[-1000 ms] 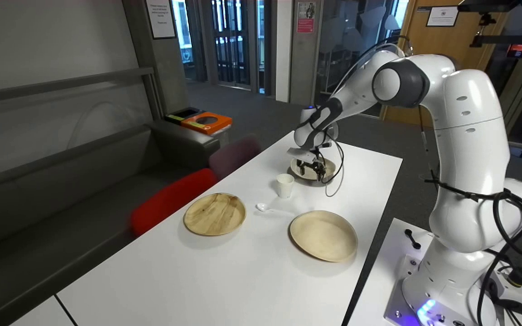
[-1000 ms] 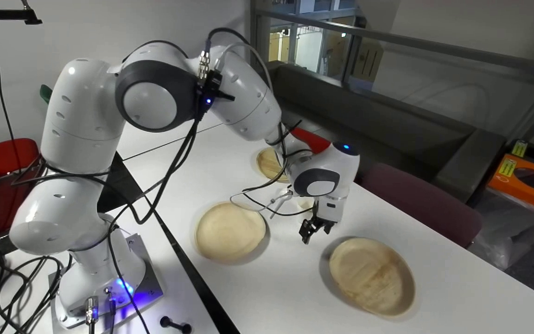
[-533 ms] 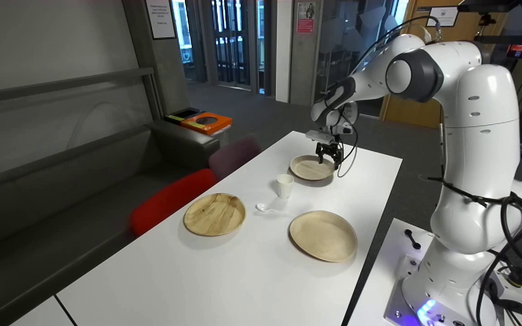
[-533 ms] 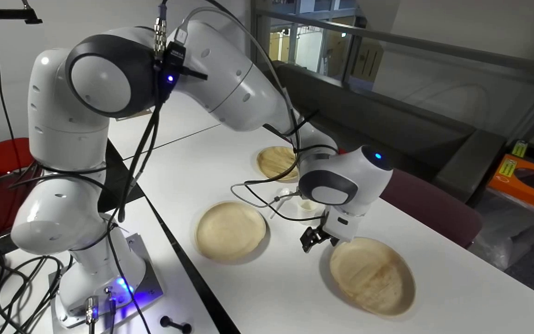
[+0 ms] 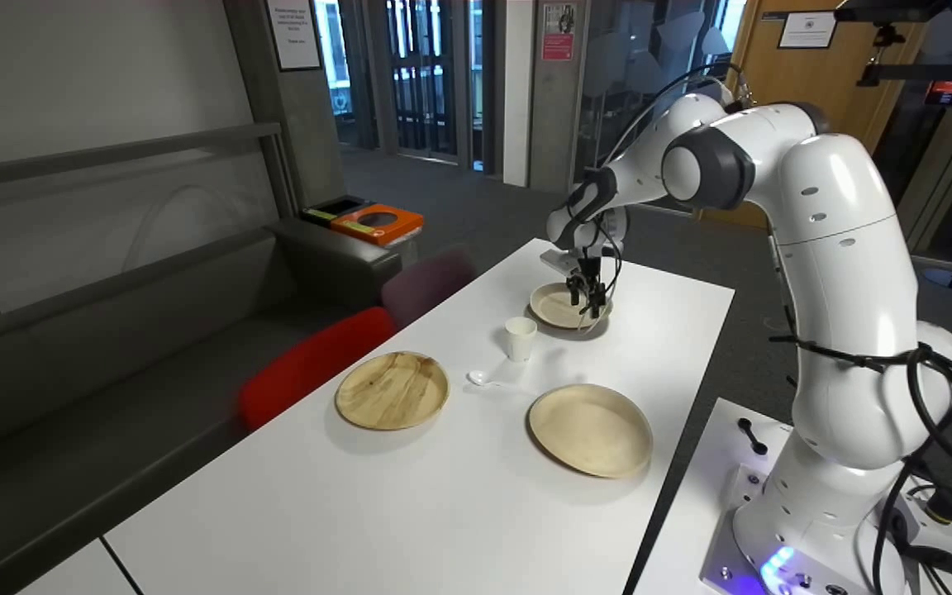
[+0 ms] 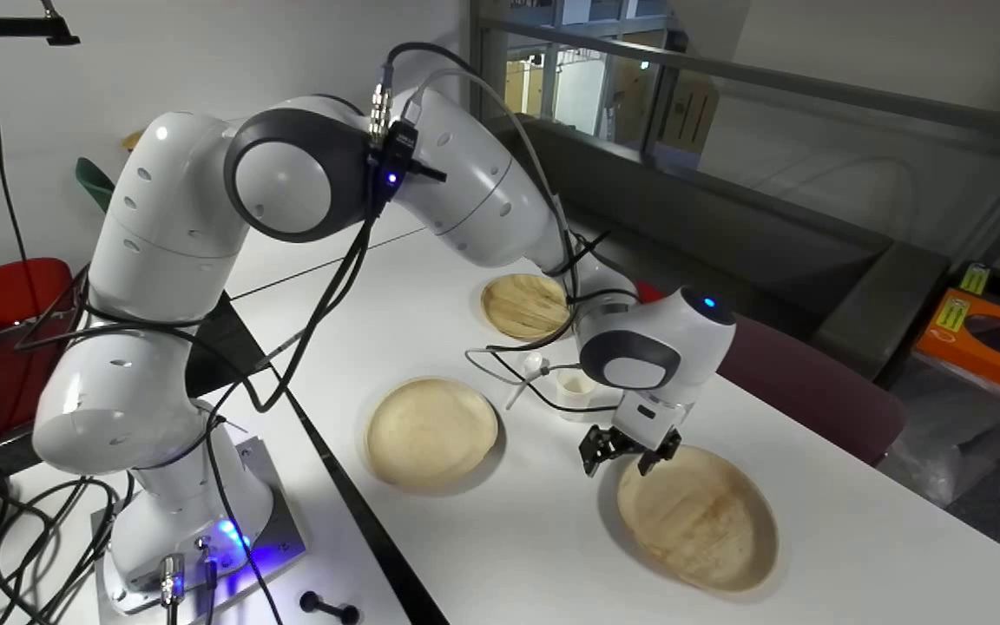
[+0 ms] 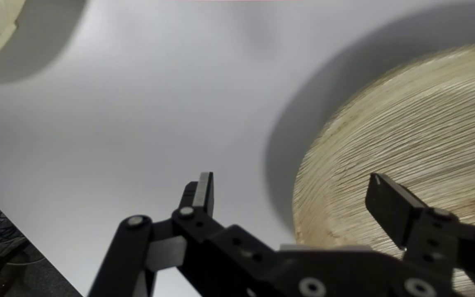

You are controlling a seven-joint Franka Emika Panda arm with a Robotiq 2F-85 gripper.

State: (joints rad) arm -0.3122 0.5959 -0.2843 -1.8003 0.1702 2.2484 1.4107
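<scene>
We look over a long white tabletop [image 5: 302,512] as a robot arm [image 5: 844,223] extends along it, stretched, we judge, because the far plate [image 5: 550,306] lies well apart from its base. That shallow wooden plate rests flat at the far end in an exterior view; a pale plate [image 5: 592,430] sits near right and a streaked plate [image 5: 392,392] at left, each apart from the others, so none props another. The claw [image 7: 290,179] hangs with fingers wide apart, gripping nothing: in the wrist view the left finger is over the tabletop, the right over the far plate's inside, which leaves the rim between them. Whether either touches, we cannot tell. A white cup [image 5: 520,339] stands upright, presumably steady on its own bottom, just beyond a white spoon [image 5: 480,378] lying flat.
</scene>
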